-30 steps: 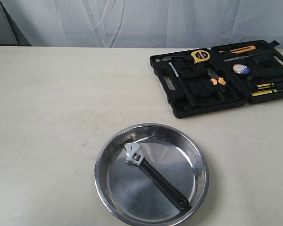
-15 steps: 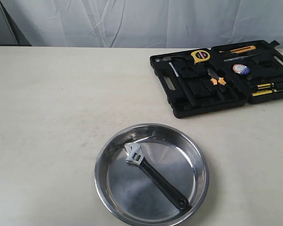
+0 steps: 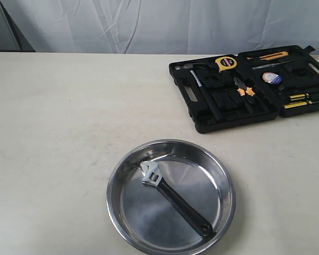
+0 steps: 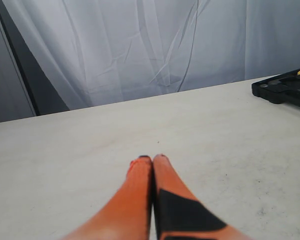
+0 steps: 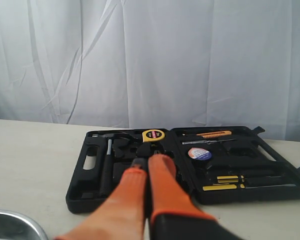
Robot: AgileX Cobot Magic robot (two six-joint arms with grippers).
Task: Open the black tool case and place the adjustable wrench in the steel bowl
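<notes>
Just beyond the closed right gripper (image 5: 149,161) lay the open tool case (image 5: 82,194) with its tape measure (image 5: 153,135); the left gripper (image 4: 152,157), also closed, faced table (image 4: 65,150) and curtain (image 4: 140,50).

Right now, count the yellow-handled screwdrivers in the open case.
2. One screwdriver lies near the front edge of the tool case, right half; the second screwdriver lies beside it. Others may be hidden.
</notes>
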